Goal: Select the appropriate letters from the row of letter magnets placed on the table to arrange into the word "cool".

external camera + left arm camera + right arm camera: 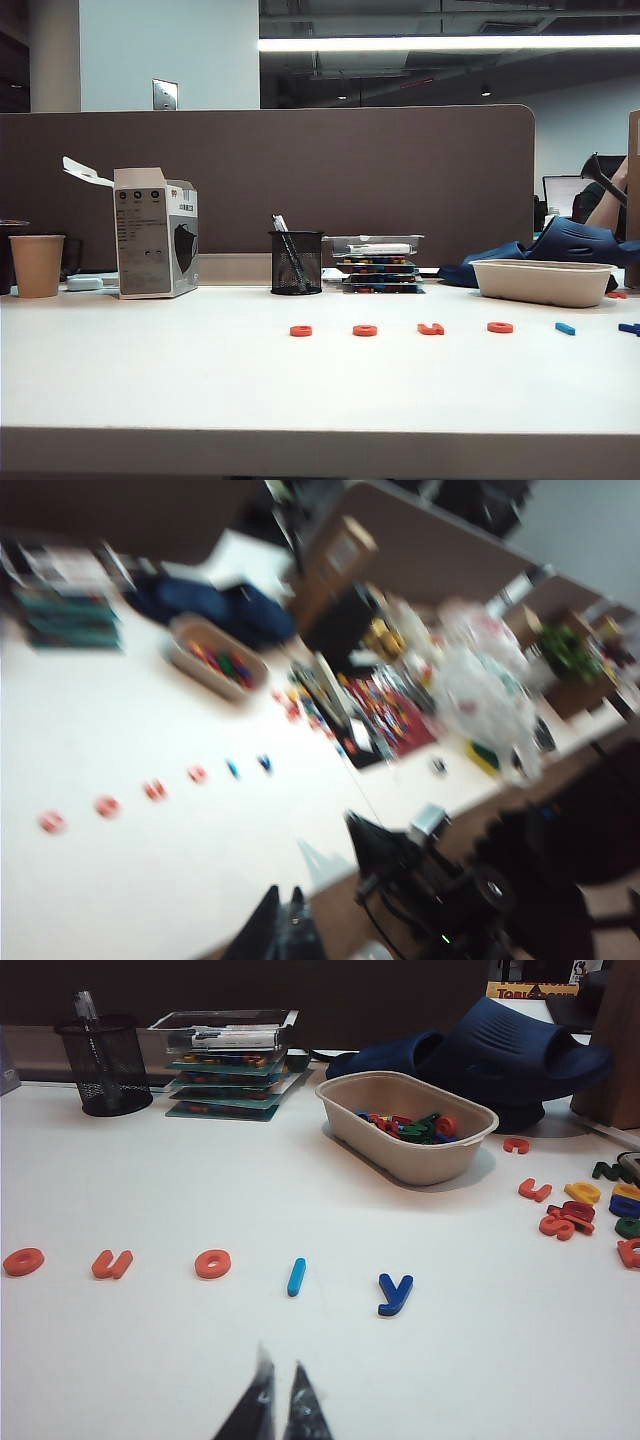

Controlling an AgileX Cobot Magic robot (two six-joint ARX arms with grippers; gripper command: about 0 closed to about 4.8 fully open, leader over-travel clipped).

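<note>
We see the row of letters (430,328) lying flat on the white bench (200,390), a bit right of the middle and far from the front edge. From left to right there are 4 orange-red ones and then 2 blue ones. In the right wrist view we can read an o (23,1261), a hooked letter (112,1264), another o (213,1263), a light-blue bar (296,1276) and a dark-blue y (395,1293).

We think these letters are light, hard and thin. They sit low on a smooth top, so they may slide away when poked. We would take each ring across its 2 outer edges, coming straight down. We would pinch the bar across its thin sides, at the middle.

Our right pincer (277,1397) hangs near the front edge, with its tips almost pressed together and nothing between them. Our left pincer (283,920) is over the near edge too, but the picture is blurry; its tips are shut on nothing. No letter is held.
</note>
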